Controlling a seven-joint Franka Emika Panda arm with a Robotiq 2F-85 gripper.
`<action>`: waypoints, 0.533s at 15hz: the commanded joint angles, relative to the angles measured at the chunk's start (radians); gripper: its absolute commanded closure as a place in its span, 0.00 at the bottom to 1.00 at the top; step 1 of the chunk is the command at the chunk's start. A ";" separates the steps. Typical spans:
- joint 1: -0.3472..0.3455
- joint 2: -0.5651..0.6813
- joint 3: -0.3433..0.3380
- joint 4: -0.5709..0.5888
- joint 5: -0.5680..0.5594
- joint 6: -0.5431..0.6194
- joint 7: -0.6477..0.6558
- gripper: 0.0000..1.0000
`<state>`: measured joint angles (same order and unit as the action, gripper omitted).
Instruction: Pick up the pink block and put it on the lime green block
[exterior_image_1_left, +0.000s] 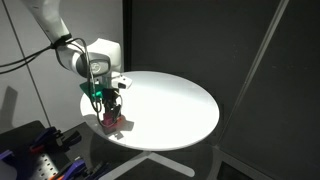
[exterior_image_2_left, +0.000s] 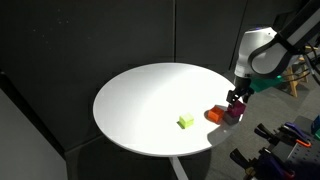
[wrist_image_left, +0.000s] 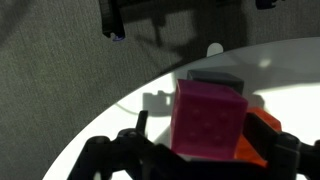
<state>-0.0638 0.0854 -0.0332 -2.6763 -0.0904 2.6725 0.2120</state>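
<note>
magenta-pink, the pink block fills the middle of the wrist view, its studded face toward the camera. the gripper comes in from 6 o'clock, with its dark fingers spread to either side of the block. i cannot tell whether the jaws press on it or only flank it.

a grey cube sits under the block, showing past it at 12 o'clock, and an orange cube is close against it at 3 to 4 o'clock.

in the second exterior view the gripper hangs over the pink block at the rim of the round white table, at about 4 o'clock in that view.

the lime green block lies alone toward 9 o'clock from the pink one. the orange cube stands between them.

in an exterior view the block shows below the gripper at the table's 8 o'clock edge.
</note>
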 joint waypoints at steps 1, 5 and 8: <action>0.012 0.008 -0.017 -0.006 -0.014 0.020 -0.010 0.31; 0.015 0.021 -0.018 -0.001 -0.010 0.015 -0.015 0.56; 0.018 0.012 -0.016 -0.001 -0.005 -0.009 -0.018 0.69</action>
<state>-0.0582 0.1054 -0.0354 -2.6762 -0.0904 2.6746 0.2098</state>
